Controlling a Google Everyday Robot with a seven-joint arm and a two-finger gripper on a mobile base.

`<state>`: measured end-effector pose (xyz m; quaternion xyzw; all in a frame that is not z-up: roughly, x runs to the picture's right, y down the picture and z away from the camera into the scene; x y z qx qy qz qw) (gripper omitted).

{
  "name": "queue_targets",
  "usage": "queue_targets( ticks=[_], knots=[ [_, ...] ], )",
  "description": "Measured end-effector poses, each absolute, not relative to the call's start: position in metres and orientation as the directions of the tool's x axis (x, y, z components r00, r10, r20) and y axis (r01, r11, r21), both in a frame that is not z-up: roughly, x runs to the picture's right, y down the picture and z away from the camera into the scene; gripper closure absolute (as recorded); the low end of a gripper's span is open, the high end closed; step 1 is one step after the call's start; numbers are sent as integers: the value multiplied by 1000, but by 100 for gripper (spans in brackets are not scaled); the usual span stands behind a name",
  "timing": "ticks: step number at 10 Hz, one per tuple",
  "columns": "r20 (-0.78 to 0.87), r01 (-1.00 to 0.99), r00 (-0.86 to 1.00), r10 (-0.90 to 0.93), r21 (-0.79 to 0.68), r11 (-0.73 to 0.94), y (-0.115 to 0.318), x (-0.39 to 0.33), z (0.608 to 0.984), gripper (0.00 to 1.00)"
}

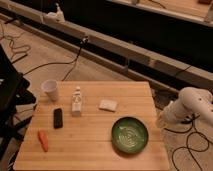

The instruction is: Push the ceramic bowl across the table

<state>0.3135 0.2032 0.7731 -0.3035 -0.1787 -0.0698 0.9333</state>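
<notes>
The dark green ceramic bowl (pixel 130 134) with pale swirl marks sits upright on the light wooden table (pixel 95 150), near its right front corner. My white arm comes in from the right. My gripper (pixel 163 118) hangs just off the table's right edge, level with the bowl and a short way to its right. It does not touch the bowl.
On the table stand a white cup (pixel 50 90) at the back left, a small white bottle (pixel 76 101), a flat black object (pixel 58 118), an orange carrot (pixel 43 140) at the front left and a white pad (pixel 107 104). Cables lie on the floor around the table.
</notes>
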Motion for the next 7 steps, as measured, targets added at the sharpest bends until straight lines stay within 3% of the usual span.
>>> queue_targets(
  ticks=[7],
  knots=[
    [342,220,940,1,-606,764,231,320,797,100]
  ],
)
